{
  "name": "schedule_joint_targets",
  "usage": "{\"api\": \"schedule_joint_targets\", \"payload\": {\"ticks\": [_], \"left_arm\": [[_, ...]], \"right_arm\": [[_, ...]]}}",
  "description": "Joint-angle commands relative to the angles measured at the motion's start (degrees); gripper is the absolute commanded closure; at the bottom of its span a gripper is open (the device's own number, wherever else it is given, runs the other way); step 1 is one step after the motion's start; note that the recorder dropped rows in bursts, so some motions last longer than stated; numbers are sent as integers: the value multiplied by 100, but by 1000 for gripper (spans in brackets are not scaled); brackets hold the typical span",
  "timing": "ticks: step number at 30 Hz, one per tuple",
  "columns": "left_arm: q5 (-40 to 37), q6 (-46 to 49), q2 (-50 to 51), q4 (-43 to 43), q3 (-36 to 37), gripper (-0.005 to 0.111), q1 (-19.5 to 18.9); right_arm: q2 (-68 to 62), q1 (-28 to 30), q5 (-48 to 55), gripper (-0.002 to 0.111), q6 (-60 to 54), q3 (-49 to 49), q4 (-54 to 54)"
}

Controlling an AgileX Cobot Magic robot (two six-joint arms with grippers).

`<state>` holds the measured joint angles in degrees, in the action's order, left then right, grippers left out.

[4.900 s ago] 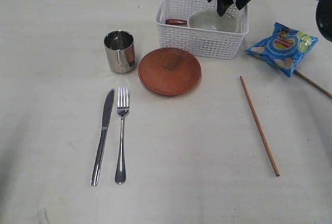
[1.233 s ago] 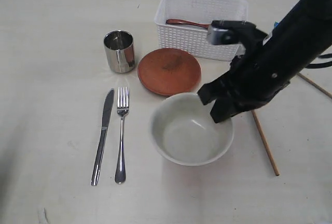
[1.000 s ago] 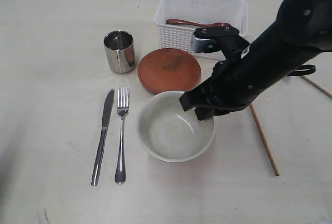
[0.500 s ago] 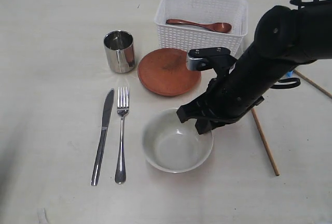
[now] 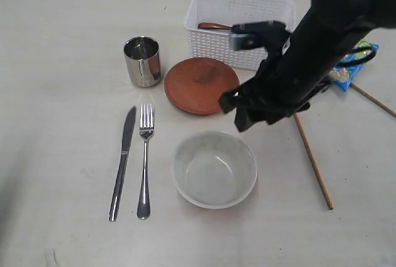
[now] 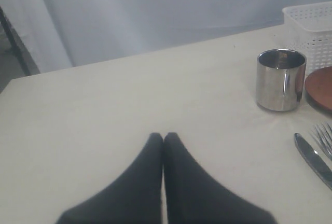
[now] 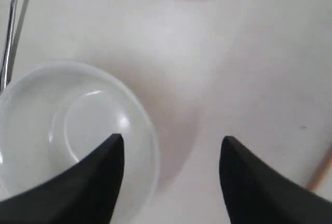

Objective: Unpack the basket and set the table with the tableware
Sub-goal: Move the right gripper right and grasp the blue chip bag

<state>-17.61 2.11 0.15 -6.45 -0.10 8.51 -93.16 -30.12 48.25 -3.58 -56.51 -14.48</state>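
Exterior view: a white round ceramic bowl (image 5: 215, 169) stood upright and empty on the pale cream tabletop (image 5: 62, 94), just right of a steel fork (image 5: 145, 159) and steel knife (image 5: 122, 162) lying side by side, and near the front edge of a small brown round plate (image 5: 201, 84) without touching it. A shiny steel cup (image 5: 143, 61) stood left of the plate. Behind the plate sat the white perforated plastic basket (image 5: 241, 47), with part of a brown wooden spoon (image 5: 213, 26) showing inside it. One wooden chopstick (image 5: 312, 159) lay right of the bowl; a second wooden chopstick (image 5: 374, 100) lay near the right edge beside a blue snack bag (image 5: 346, 72).

The right gripper (image 5: 238, 114) hung over the gap between plate and bowl. Right wrist view: its fingers (image 7: 228, 151) were spread wide apart, holding nothing, above the bowl's rim.

Left wrist view: the left gripper (image 6: 163, 137) had its fingertips pressed together with nothing between them, over bare table, well apart from the cup.
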Motion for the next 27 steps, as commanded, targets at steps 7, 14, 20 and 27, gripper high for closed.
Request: {"api": "schedule_joint_targets", "payload": {"ticks": [7,14,20,27], "left_arm": [[45,-20,-15,66,10,107,-31],[45,-20,-15,66,10,107,-31],[45,-20,-15,66,10,107,-31],[45,-20,-15,66,10,107,-31]], "right_arm": [[363,3202,-233,55,626,-436,521],[-982,4330,-900,49,-179,-892,-641],[-2208,4315,-529,45,-457,-2059,-1196],[-2725,4315,-632,54,-590,-2161,-1263]]}}
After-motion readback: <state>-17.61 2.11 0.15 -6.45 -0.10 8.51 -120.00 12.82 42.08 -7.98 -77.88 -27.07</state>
